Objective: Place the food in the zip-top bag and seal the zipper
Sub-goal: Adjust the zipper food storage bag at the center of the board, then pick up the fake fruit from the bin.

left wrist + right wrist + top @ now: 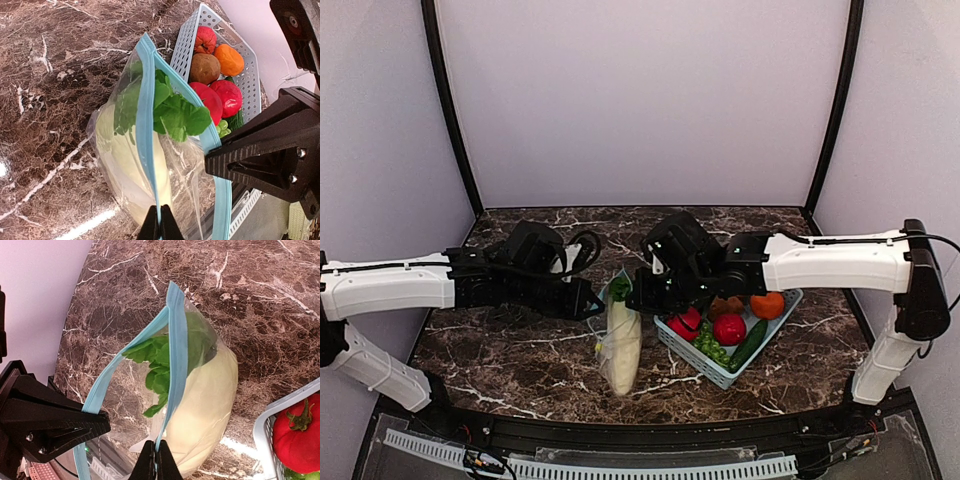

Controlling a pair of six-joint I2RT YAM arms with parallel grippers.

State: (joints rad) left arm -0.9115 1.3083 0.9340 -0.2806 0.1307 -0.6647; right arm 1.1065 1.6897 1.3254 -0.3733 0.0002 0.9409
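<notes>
Bag [107, 132] holding white radish [125, 170] lies just left of basket [181, 47], mouth gaping, left gripper [160, 225] and right gripper [155, 462] each clenched on one lip of the zipper [145, 125]; judged: tuck leaves [175, 112] below the strip before pressing the lips together; bag's bottom cut off in wrist views, mouth masked from above.
</notes>
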